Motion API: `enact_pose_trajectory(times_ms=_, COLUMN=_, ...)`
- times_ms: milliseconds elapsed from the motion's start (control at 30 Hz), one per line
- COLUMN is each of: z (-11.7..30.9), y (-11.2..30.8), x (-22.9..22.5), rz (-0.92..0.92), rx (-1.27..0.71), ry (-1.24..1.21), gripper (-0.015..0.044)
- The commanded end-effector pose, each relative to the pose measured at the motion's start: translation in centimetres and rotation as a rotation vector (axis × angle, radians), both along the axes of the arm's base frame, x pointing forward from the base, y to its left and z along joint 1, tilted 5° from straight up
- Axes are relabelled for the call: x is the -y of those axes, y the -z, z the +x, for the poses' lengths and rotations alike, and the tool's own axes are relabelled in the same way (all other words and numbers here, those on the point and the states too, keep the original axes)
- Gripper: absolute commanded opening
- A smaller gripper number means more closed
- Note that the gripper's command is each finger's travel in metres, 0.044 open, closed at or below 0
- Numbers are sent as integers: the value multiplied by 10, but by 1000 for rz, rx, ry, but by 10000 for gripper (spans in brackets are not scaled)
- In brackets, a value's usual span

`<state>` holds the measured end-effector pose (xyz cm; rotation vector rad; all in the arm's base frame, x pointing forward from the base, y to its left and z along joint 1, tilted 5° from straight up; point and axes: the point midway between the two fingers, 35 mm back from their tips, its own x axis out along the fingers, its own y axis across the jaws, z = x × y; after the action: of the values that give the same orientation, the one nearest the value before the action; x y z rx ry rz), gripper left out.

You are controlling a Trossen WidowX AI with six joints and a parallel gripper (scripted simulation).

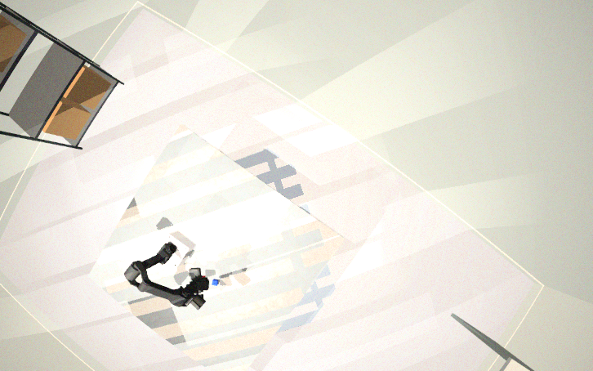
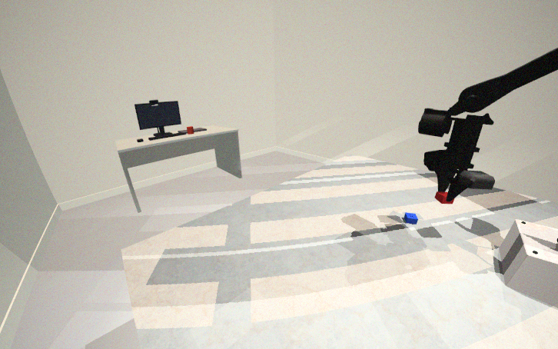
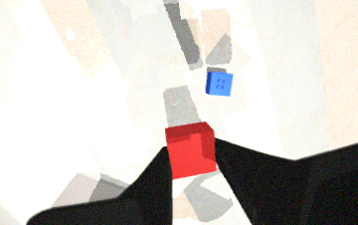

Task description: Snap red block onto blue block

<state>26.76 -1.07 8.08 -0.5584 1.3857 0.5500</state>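
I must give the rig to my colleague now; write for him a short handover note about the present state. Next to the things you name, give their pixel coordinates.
Tool [image 2: 446, 199] [image 3: 189, 147]: shut on the red block [image 2: 443, 197] [image 3: 193, 155], holding it in the air.
Blue block [image 1: 215, 282] [image 2: 410, 218] [image 3: 220, 84]: on the work surface, apart from the red one, studs showing on top.
Done: red block picked up.
Left: bring it over the blue block, align, press until it clicks, let go.

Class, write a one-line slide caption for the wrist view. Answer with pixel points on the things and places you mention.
The claw [image 3: 189, 147] grips the red block [image 3: 193, 153], the blue block [image 3: 220, 84] beyond it.
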Motion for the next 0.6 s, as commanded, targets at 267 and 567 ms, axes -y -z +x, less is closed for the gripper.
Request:
enact_pose_trajectory(times_ms=267, z=42, y=23, x=16, rz=10, rx=-8, ry=116, gripper=0)
enact_pose_trajectory(times_ms=567, z=73, y=47, x=30, rz=18, rx=-9, ry=205, gripper=0)
